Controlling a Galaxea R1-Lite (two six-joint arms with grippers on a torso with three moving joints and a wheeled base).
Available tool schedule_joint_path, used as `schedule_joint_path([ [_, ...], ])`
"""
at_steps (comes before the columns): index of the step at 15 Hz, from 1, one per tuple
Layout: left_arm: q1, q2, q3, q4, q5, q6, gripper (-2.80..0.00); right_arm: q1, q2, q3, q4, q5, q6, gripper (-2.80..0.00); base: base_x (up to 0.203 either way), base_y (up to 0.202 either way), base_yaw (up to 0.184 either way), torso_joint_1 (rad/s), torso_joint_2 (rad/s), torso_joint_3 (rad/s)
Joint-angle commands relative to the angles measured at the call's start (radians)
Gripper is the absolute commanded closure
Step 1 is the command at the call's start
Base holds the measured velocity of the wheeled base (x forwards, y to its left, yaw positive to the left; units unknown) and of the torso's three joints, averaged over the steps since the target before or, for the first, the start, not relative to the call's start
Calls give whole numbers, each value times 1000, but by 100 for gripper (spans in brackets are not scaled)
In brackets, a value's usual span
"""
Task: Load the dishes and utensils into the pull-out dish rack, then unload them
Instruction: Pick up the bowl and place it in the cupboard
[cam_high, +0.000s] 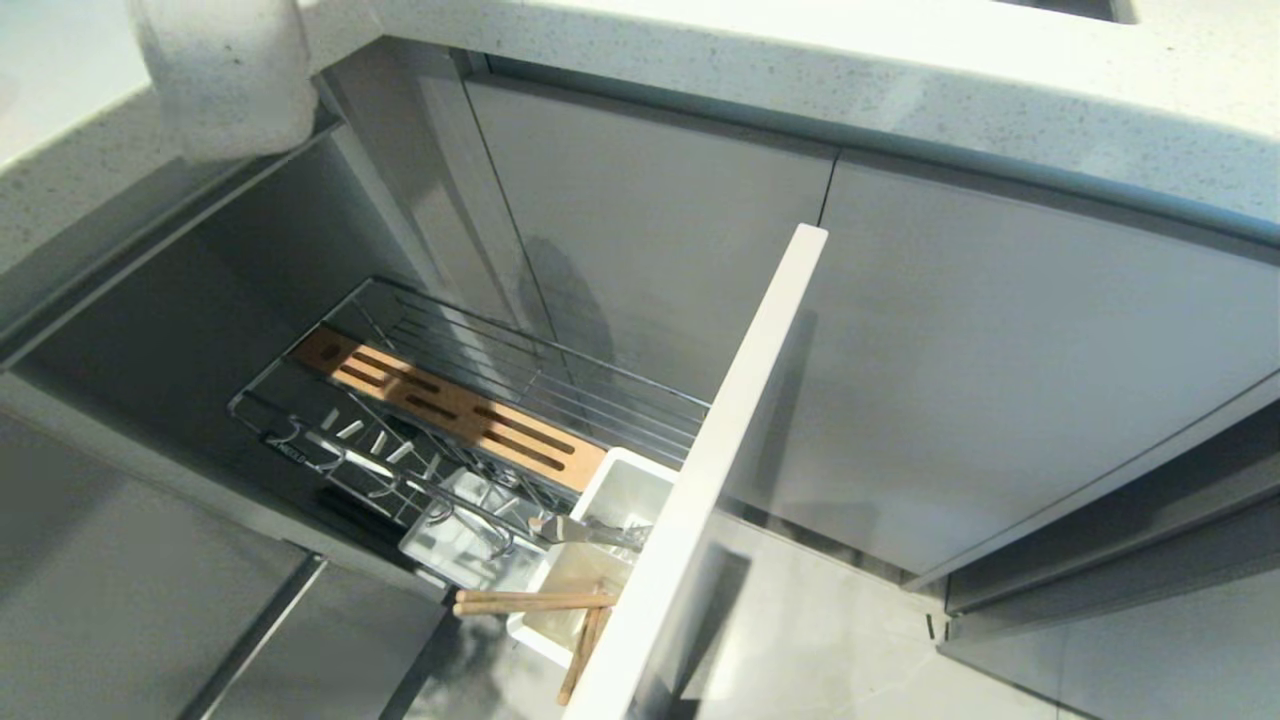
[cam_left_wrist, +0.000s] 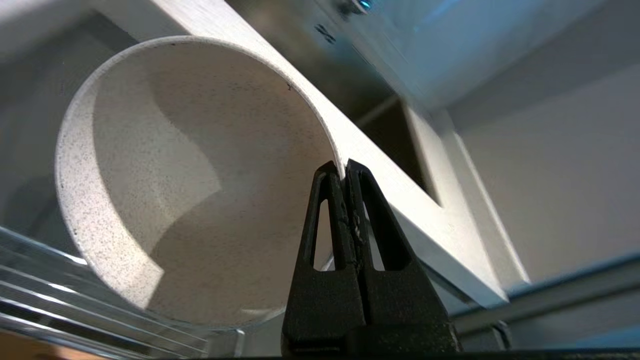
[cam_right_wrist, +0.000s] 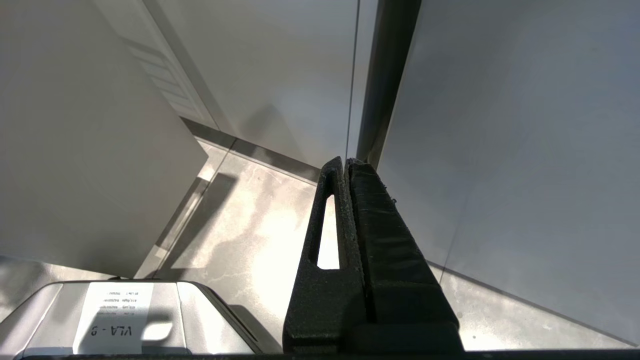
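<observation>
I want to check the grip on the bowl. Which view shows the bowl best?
The left wrist view: the white bowl fills it, inside facing the camera, rim pinched by the left pincer. The head view shows only part of its blurred outside at the top left. The right wrist view shows none of it.

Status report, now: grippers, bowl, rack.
Left gripper shut on bowl rim, up by the countertop. Right gripper shut, empty, parked. Rack pulled out; chopsticks and spoon in caddy. Nothing blocking.
</observation>
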Motion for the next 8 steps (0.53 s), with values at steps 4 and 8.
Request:
schedule_joint_path([
  [4,-33,38,75,-26,9,-136,0,0,1,2,0,0,0,0,0,0,0,0,0,0],
  [8,-29,92,157,1,2,-199,0,0,1,2,0,0,0,0,0,0,0,0,0,0],
])
